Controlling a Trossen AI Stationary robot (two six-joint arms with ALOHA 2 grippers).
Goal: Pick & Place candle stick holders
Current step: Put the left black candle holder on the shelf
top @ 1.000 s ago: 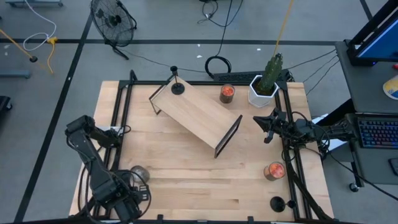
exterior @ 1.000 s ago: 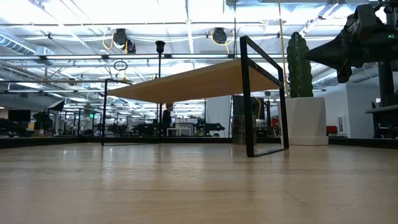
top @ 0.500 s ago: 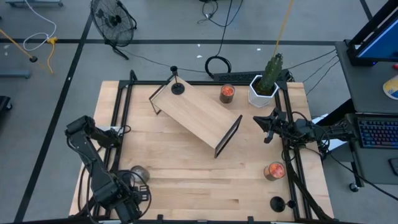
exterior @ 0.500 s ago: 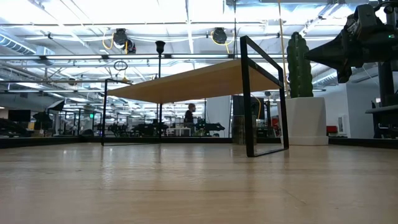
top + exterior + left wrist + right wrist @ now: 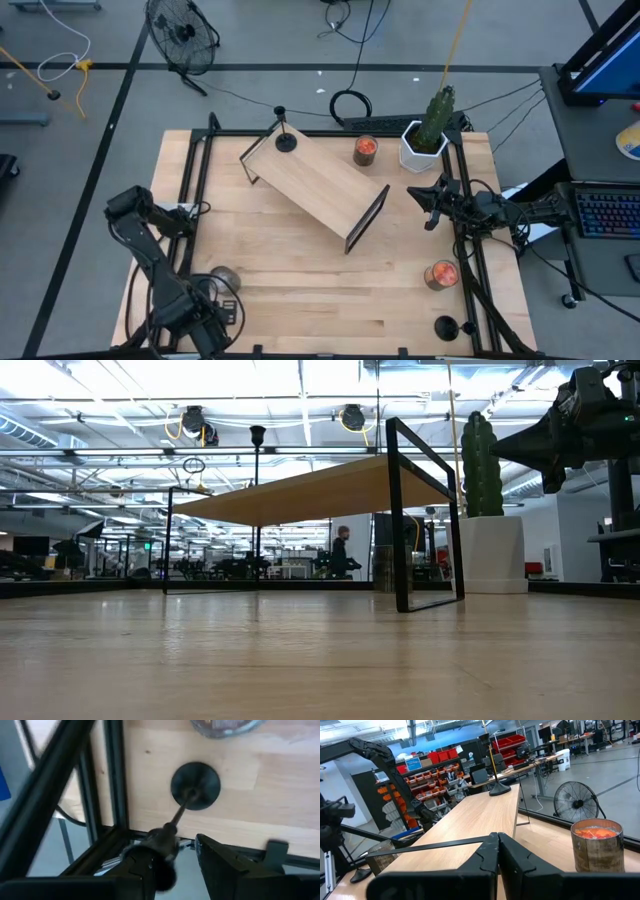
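Holders first: three black candle stick holders are in sight. One holder [image 5: 286, 140] stands on the far end of the wooden shelf [image 5: 315, 185]. It shows again in the low view as a thin stem rising above the shelf top [image 5: 257, 435]. A second holder [image 5: 445, 326] stands at the counter's [image 5: 300, 290] near right corner. The third holder [image 5: 196, 785] has its disc base flat on the counter by the near left corner, just beside the black frame rail.

Your left gripper [image 5: 177, 845] sits over that third holder, with the top of the stem between its fingers. They stand part-way apart, and you cannot tell whether they pinch the stem or only straddle it. From above, the left gripper [image 5: 205, 325] is at the near left edge, just beside a clear glass jar [image 5: 222, 278].

Your right gripper [image 5: 432, 215] hangs above the right side of the counter, near the white pot [image 5: 422, 145]. Its fingers [image 5: 490, 852] are pressed together on nothing.

Changes over the last second:
- The left wrist has crept slightly toward the near edge.
- The right arm has not moved.
- The shelf, the holders and both orange candle jars [image 5: 365, 150] [image 5: 440, 274] are where they were.
- A person [image 5: 341, 552] in the room behind has walked rightward.
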